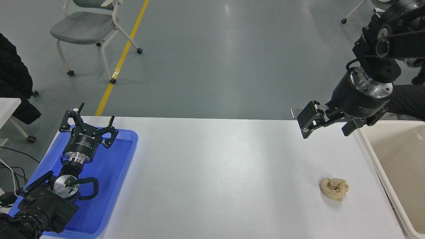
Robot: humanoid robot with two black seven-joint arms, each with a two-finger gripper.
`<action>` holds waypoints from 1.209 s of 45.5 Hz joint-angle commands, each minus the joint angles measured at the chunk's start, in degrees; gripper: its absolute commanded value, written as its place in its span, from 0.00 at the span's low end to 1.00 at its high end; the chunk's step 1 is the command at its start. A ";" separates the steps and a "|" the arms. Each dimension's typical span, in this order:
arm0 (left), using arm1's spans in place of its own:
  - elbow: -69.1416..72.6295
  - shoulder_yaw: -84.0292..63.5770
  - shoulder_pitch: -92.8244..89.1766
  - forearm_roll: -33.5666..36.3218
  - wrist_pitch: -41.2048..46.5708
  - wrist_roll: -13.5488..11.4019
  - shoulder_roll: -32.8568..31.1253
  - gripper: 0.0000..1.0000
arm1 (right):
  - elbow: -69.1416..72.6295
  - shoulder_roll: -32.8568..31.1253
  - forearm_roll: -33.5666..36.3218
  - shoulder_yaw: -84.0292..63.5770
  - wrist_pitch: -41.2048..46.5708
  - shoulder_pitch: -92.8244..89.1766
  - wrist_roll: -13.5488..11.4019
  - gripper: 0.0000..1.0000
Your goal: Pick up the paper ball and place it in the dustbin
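The paper ball [334, 188], a lumpy tan wad, lies on the white table [215, 172] near its right front. The dustbin [374, 162], cream with a thick white rim, stands at the table's right edge, partly cut off by the picture. My right gripper [328, 126] hangs open and empty above the table's far right, well behind and above the ball and just left of the bin's far corner. My left gripper [88, 122] is parked, open and empty, over the blue tray [109, 186] at the lower left.
A grey wheeled chair [89, 26] stands on the floor beyond the table, beside a yellow floor line [123, 56]. A dark garment [13, 79] hangs at the left edge. Cables [10, 169] lie at the left front.
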 commanded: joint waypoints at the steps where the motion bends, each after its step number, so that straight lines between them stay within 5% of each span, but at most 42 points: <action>1: 0.02 0.09 0.00 0.01 0.00 -0.01 0.00 1.00 | -1.67 -8.98 -9.08 0.32 -0.95 -5.11 0.17 1.00; 21: 0.02 0.00 0.00 0.01 0.00 -0.01 0.00 1.00 | -14.50 -20.24 -23.14 13.23 -6.66 -29.00 0.09 1.00; 55: 0.02 0.00 0.00 0.01 0.00 -0.01 0.00 1.00 | -34.54 -18.75 -35.11 41.71 -16.77 -68.30 0.00 1.00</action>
